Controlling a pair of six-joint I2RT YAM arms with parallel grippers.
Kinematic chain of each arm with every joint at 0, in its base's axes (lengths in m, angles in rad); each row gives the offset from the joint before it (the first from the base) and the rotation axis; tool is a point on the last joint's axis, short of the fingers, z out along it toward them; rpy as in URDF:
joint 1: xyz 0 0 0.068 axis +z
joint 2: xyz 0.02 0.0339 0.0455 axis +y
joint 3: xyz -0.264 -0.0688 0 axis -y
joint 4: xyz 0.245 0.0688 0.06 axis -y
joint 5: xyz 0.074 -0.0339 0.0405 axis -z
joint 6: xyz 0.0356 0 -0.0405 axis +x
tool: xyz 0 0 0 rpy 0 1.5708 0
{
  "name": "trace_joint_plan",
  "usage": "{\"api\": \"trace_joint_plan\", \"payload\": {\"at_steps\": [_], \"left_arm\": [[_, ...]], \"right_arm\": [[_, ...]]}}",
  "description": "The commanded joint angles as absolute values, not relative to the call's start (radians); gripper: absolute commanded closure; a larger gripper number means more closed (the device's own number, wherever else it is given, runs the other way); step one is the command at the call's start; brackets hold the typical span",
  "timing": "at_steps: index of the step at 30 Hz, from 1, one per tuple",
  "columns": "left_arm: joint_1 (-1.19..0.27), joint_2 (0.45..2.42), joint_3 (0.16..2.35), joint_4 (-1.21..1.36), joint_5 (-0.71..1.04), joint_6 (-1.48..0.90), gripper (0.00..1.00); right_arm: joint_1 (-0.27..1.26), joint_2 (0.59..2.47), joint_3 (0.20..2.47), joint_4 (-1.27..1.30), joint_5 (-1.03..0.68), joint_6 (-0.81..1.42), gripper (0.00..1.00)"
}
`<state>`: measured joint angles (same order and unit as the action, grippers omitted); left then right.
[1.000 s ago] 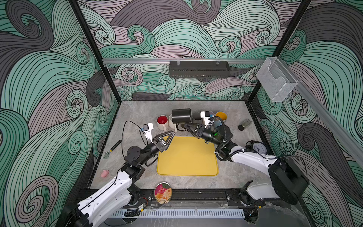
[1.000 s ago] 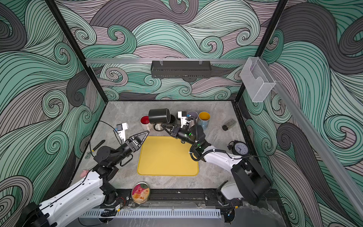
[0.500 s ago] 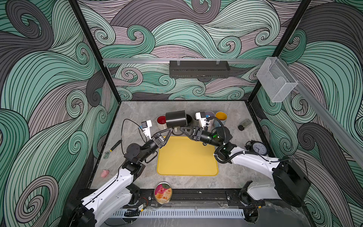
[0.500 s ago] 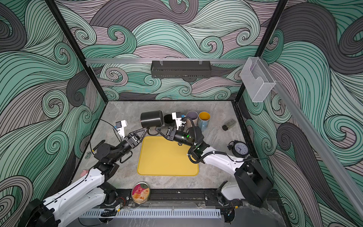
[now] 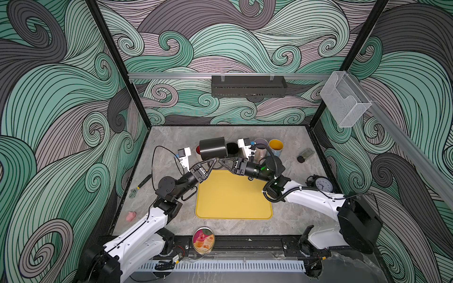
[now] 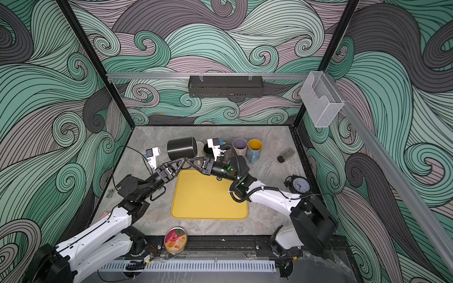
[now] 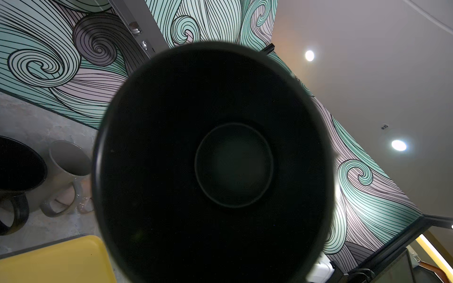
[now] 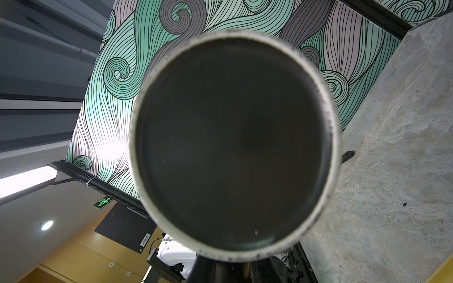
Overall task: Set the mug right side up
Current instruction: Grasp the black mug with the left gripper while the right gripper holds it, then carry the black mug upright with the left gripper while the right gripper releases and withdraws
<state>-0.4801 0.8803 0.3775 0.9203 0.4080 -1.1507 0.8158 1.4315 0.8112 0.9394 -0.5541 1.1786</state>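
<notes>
Left hand (image 5: 213, 162) had moved in beneath the black mug (image 5: 212, 147), jaws narrowing, though I could not tell whether it gripped. Right hand (image 5: 221, 160), clamped shut on the mug, held it sideways in the air above the yellow mat's (image 5: 232, 196) far edge, likely for a regrip.

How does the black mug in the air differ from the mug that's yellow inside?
Colour: the black mug is black inside and out; the yellow-lined mug is pale blue outside.
Pose: the black mug lies on its side; the yellow-lined mug stands upright.
Support: the right end effector holds the black mug off the table; the yellow-lined mug rests on the table.
Both are cylindrical mugs.
</notes>
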Motion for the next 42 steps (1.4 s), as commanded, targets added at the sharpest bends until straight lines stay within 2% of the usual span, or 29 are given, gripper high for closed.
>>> {"api": "trace_joint_plan", "payload": {"at_steps": [1,9,13,16,18,20,22,26,32,36,42], "left_arm": [[-0.461,0.875,0.420,0.964,0.370,-1.159,0.63],[-0.451,0.833,0.406,0.926,0.339,-1.155,1.00],[-0.447,0.805,0.399,0.913,0.331,-1.134,1.00],[-0.435,0.751,0.421,0.815,0.323,-1.077,1.00],[-0.420,0.696,0.468,0.658,0.305,-1.002,1.00],[-0.407,0.648,0.529,0.502,0.275,-0.917,1.00],[-0.384,0.618,0.583,0.381,0.247,-0.859,1.00],[-0.354,0.647,0.767,0.043,0.171,-0.679,1.00],[-0.350,0.832,1.035,-0.371,-0.066,-0.430,1.00],[-0.334,0.957,1.127,-0.501,-0.175,-0.343,1.00],[-0.237,1.091,1.125,-0.470,-0.126,-0.344,1.00]], "right_arm": [[0.844,1.439,0.854,1.065,-0.610,1.173,1.00],[0.847,1.470,0.854,1.087,-0.614,1.187,1.00],[0.847,1.479,0.858,1.060,-0.620,1.178,1.00],[0.847,1.478,0.868,0.990,-0.624,1.157,0.72],[0.845,1.467,0.874,0.901,-0.621,1.127,0.51],[0.844,1.451,0.876,0.824,-0.617,1.091,0.40],[0.841,1.431,0.855,0.801,-0.594,1.072,0.34],[0.806,1.384,0.809,0.768,-0.582,1.072,0.32],[0.740,1.280,0.792,0.495,-0.515,0.968,0.32],[0.730,1.215,0.824,0.285,-0.452,0.866,0.32],[0.681,1.195,0.809,0.210,-0.434,0.849,0.33]]}}
